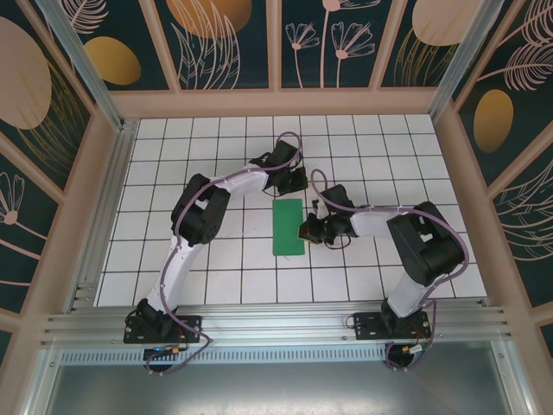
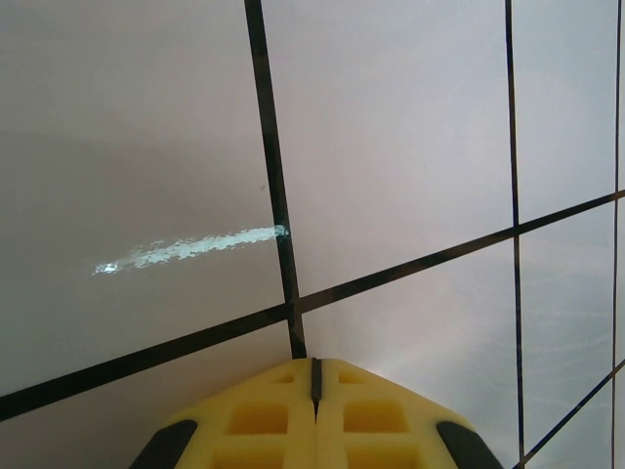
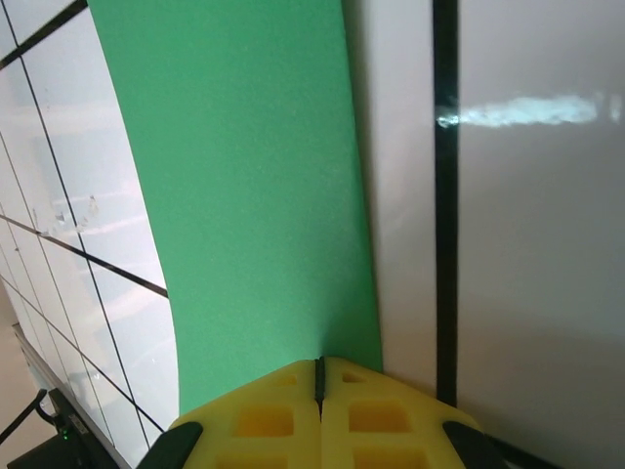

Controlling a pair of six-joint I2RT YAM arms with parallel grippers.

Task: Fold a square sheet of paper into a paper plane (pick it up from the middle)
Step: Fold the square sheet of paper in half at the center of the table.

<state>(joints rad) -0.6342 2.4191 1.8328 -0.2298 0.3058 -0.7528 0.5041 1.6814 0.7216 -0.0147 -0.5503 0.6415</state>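
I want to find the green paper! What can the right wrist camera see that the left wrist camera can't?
Right wrist camera: the green paper lies flat on the tiles and reaches right up to the shut right gripper.

Left wrist camera: no paper here, just bare tiles and crossing black lines ahead of the shut left gripper.

Both: a yellow gripper with its fingers pressed together at the bottom, the white tiled table, and a shiny light streak on it.
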